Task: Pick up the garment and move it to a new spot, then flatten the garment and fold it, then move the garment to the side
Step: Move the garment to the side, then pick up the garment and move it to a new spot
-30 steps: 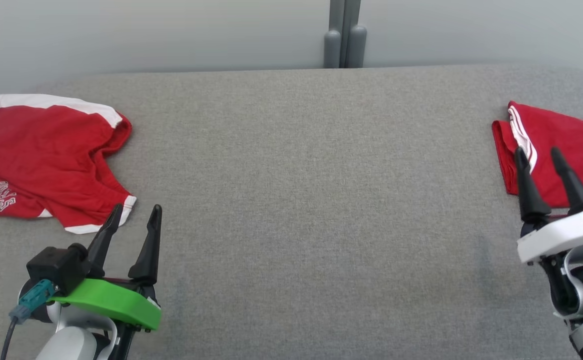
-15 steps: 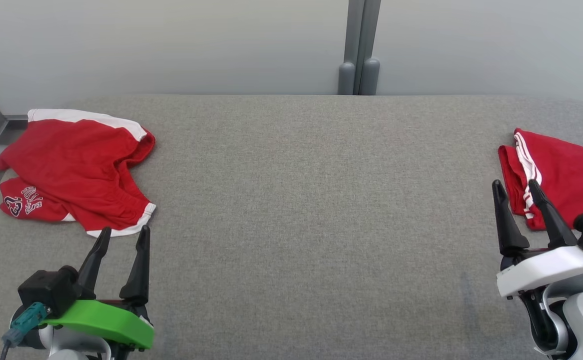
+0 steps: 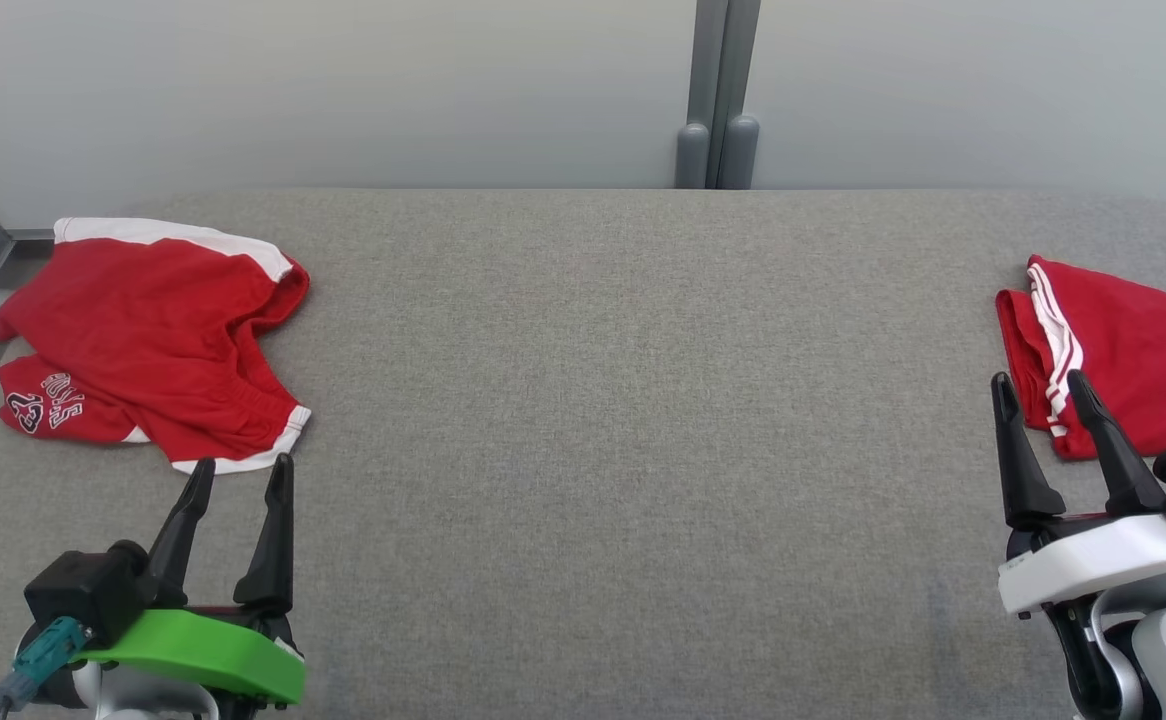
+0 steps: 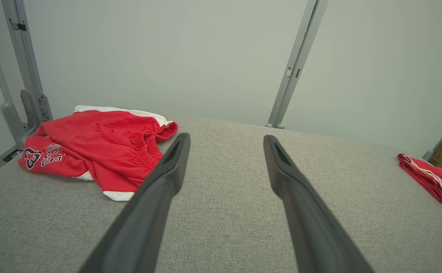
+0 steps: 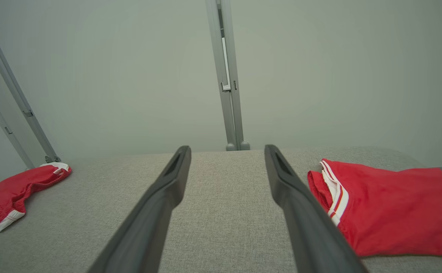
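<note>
The left gripper (image 3: 243,463) hovers above the near left corner of the worktop (image 3: 623,400) with its two dark fingers spread and nothing between them. Its tips point at the white-trimmed leg hem of a crumpled pair of red shorts (image 3: 143,340), just short of the cloth and not touching it. The right gripper (image 3: 1038,379) is likewise spread and empty near the right edge. Its fingertips are close beside a neatly folded red garment with white stripes (image 3: 1133,350), though whether they overlap its edge cannot be told.

The shorts lie bunched along the left edge towards the far left corner, waistband rumpled and printed lettering on one leg. The grey fabric middle of the worktop lies between the two garments.

The task appears to be at its first step, with the pick-up not yet begun. The folded piece looks finished, so the shorts are probably the work. Next, the left gripper would need to reach forward, descend on the near hem, pinch the cloth and carry it to the middle.
</note>
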Motion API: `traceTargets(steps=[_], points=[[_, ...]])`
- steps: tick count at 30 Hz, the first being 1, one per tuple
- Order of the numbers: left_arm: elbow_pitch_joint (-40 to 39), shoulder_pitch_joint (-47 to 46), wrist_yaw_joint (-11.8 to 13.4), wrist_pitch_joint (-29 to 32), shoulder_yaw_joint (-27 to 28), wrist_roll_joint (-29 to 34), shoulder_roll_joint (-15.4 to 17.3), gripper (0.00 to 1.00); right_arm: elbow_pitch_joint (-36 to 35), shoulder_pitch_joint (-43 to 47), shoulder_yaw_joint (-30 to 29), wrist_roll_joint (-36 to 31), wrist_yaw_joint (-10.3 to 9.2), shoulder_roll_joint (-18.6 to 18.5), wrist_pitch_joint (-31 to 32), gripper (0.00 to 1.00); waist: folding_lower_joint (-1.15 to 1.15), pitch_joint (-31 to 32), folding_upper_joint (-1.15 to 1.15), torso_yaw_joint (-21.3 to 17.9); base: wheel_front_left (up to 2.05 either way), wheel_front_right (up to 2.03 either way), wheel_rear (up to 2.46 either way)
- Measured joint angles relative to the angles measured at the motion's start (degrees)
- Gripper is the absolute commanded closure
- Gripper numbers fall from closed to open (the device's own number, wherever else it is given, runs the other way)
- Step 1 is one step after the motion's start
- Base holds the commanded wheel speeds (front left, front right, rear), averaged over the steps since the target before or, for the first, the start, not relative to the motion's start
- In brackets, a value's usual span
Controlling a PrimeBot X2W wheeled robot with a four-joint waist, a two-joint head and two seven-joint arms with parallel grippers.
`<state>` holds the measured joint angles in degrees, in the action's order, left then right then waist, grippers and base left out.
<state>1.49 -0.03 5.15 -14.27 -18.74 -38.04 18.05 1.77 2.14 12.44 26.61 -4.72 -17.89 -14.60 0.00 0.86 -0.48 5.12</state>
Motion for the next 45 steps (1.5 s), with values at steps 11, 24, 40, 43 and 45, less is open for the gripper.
traceTargets(steps=[11,24,40,43,45], points=[[-0.5,0.1,0.1,0.0,0.2,0.6,-0.4,0.00,-1.8,1.2,-0.2,-0.6,-0.18,0.7,0.0,0.00,0.00,-0.1,0.00,0.0,0.00,0.00,0.00],[-0.9,0.3,0.1,0.0,0.1,1.0,-0.6,0.00,-3.1,2.2,-0.5,-1.6,-0.53,1.2,0.0,0.00,0.00,-0.1,0.00,0.0,0.00,0.00,0.00],[-0.5,0.3,0.1,0.0,-1.4,1.5,-1.0,0.00,-4.4,4.1,-0.7,-2.0,-0.92,1.6,0.0,0.00,0.00,0.0,0.00,4.1,0.00,0.00,0.00],[-0.3,0.3,0.1,0.0,-1.4,1.7,-1.0,0.00,-4.6,4.2,-0.7,-2.0,-0.91,1.7,0.0,0.00,0.00,0.1,0.00,5.6,0.00,0.00,0.00],[-0.1,0.3,0.1,0.1,-1.3,1.8,-1.0,0.00,-4.6,4.2,-0.6,-2.0,-0.86,1.8,0.0,0.00,0.00,0.2,0.00,6.6,0.00,0.00,0.00]])
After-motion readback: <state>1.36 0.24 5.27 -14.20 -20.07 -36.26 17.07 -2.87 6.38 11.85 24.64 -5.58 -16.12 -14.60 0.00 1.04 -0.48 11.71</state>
